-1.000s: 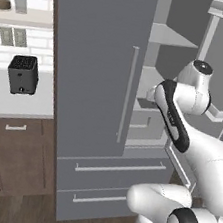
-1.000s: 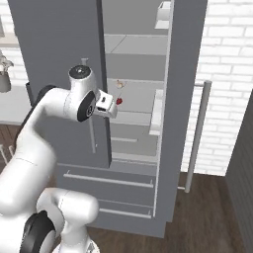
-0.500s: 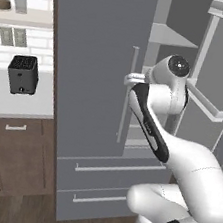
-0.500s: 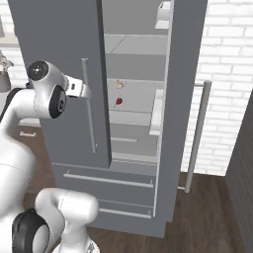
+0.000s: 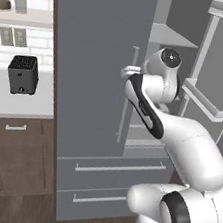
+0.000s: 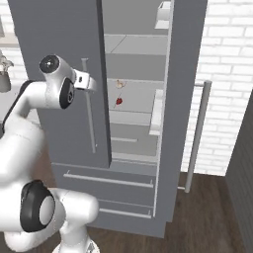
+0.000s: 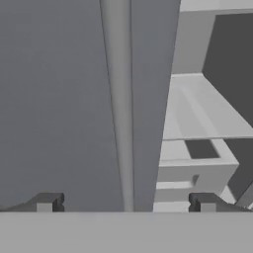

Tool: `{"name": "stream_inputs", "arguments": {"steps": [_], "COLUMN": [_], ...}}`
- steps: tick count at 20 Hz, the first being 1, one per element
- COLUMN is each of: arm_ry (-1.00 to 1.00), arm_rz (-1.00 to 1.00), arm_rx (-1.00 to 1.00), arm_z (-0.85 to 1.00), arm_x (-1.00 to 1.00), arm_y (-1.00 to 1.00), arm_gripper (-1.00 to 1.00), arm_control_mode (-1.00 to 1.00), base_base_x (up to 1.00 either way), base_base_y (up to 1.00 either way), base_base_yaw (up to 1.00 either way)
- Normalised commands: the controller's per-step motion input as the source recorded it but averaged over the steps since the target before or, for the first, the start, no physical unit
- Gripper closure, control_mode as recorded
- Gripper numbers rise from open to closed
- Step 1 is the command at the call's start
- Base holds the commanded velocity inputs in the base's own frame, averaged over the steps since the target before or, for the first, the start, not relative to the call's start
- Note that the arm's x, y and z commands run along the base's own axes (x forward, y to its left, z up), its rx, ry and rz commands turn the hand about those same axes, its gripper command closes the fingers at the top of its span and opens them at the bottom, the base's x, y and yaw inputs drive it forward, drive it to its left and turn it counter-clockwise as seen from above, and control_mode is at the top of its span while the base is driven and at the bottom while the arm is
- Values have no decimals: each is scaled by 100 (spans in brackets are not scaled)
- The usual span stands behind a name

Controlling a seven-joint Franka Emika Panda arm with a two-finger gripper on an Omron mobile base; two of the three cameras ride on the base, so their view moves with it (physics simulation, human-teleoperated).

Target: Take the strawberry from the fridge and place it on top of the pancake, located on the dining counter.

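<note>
Jaws: spread wide, empty, gripper point(image 7: 126, 203) straddling the left door handle point(image 7: 117, 99) without touching it.
Fridge point(image 5: 93, 80): right door swung open, left door shut or nearly so.
Strawberry point(image 6: 118, 101): on an inner shelf point(image 6: 133, 96), just below a small pale item point(image 6: 119, 84), well apart from the gripper.
Step in hand: judged to be pulling the left door open; best closed squarely on the bar, then pulled along the door's arc.
Writing: none legible anywhere.
</note>
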Motion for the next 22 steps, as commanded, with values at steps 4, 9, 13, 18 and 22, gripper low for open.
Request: {"name": "stream_inputs", "arguments": {"steps": [4,9,13,18,22], "arm_ry": [0,-6,-10,-4,-1], "arm_rz": [0,0,0,-8,-6], "arm_rx": [0,0,0,0,0], "arm_z": [-1,-9,-20,-9,-4], "arm_x": [70,61,50,58,36], "arm_y": [0,0,0,13,10], "arm_gripper": [-100,-100,-100,-100,-100], "arm_control_mode": [-100,-100,-100,-100,-100], "base_base_x": [0,0,0,0,0], "base_base_y": [0,0,0,0,0], "base_base_yaw": [0,0,0,0,0]}}
